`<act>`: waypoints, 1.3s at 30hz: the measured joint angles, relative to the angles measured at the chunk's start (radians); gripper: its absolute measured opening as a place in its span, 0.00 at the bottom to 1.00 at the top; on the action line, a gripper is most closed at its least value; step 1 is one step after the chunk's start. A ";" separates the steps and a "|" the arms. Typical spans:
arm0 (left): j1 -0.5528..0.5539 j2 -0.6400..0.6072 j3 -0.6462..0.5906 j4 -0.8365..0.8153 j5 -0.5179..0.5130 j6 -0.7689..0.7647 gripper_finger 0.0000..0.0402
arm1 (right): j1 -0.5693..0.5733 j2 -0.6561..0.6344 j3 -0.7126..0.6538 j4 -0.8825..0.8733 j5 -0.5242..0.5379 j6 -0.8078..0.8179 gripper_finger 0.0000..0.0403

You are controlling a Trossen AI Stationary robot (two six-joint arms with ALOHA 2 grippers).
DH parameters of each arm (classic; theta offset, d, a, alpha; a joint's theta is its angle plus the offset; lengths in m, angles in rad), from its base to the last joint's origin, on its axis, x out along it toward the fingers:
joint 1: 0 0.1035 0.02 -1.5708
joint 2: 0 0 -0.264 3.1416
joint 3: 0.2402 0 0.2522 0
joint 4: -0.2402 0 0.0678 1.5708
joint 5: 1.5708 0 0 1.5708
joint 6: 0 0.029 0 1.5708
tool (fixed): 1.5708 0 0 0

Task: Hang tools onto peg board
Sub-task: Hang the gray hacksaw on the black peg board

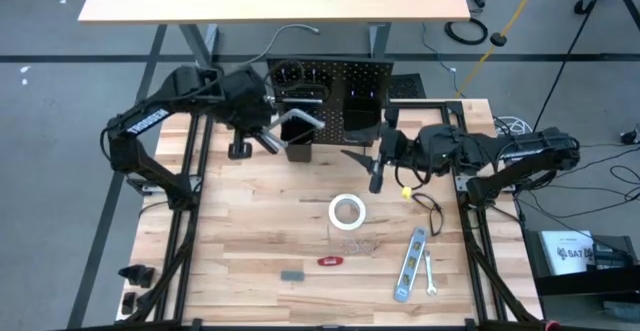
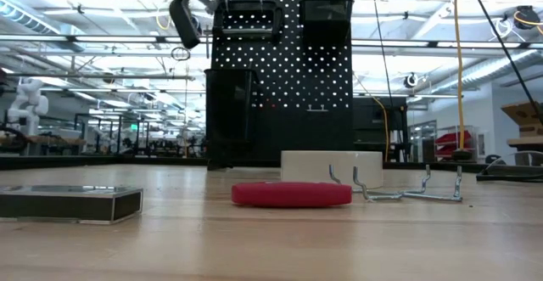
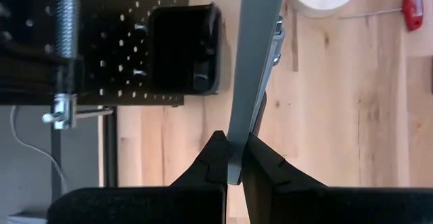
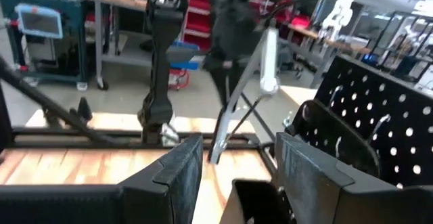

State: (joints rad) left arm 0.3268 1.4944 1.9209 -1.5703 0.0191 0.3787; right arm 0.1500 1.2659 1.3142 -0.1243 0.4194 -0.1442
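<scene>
Peg board stands at the bench's far edge. We see the left gripper clenched on the grey hacksaw beside it; right gripper released. Tape roll, level, wrench remain unhung.

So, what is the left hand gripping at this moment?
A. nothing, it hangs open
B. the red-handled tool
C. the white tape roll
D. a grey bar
D: in the left wrist view the left hand is shut on the end of the grey bar, up beside the peg board, while the white tape roll and the red-handled tool lie on the table.
</scene>
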 joint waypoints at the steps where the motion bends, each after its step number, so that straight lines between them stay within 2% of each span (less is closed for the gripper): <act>1: -0.020 0.000 0.000 0.000 -0.007 -0.014 0.04 | -0.001 0.000 0.004 0.006 -0.001 0.000 0.45; 6: -0.100 0.000 0.000 0.000 -0.023 -0.067 0.04 | -0.013 0.017 0.069 -0.020 -0.006 0.058 0.45; 12: -0.155 0.024 0.000 -0.002 -0.029 -0.110 0.04 | -0.029 0.095 0.169 -0.100 -0.023 0.097 0.45; 18: -0.171 0.059 0.000 -0.001 -0.077 -0.108 0.04 | -0.040 0.170 0.253 -0.149 -0.036 0.129 0.45; 27: -0.171 0.066 0.000 0.002 -0.077 -0.108 0.04 | -0.042 0.252 0.317 -0.209 -0.036 0.193 0.44; 33: -0.172 0.066 0.000 0.015 -0.077 -0.109 0.04 | -0.046 0.250 0.318 -0.193 -0.029 0.189 0.35; 39: -0.172 0.066 0.000 0.015 -0.059 -0.111 0.04 | -0.046 0.241 0.318 -0.222 -0.033 0.203 0.19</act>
State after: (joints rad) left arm 0.1547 1.5600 1.9209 -1.5555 -0.0400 0.2676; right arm 0.1040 1.5074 1.6318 -0.3465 0.3863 0.0593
